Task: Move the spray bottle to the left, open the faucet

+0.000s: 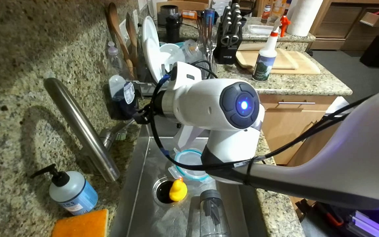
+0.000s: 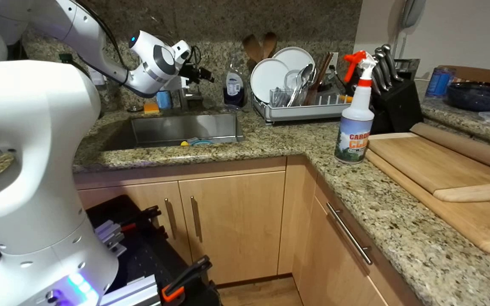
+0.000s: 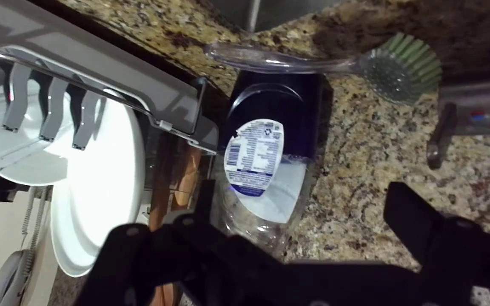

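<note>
Hovering above the granite counter (image 3: pixel 355 140) behind the sink (image 2: pixel 185 126), a black Robotiq gripper (image 3: pixel 300 186) points toward the stone backsplash (image 1: pixel 77 42), its two fingers (image 3: pixel 411 221) spread well apart with nothing held between them. It belongs to the only arm (image 1: pixel 206 98) I see. The faucet (image 1: pixel 81 128), a long brushed-steel spout, slants down toward the sink, with no water visible below its mouth. Its short lever (image 3: pixel 442 136) is what the next move seems to turn on: in the wrist view it lies just outside the gap, past the finger farther from the dish rack (image 2: pixel 309 113), its length roughly crosswise to the line between the fingertips. I judge the tool must shift away from the rack to straddle or nudge it; whether finger and lever touch, I cannot tell. A dish soap bottle (image 3: pixel 266 148) of dark blue liquid shows between the fingers, yet in an exterior view it stands apart from them; knocking it looks like the risk. The spray bottle (image 2: pixel 356 117) with the red-orange trigger stands upright, well apart from the gripper, beyond the rack, near the knife block (image 2: pixel 400 104) and just beside the wooden cutting boards (image 2: pixel 432 170); whether that is left enough, I cannot say.
</note>
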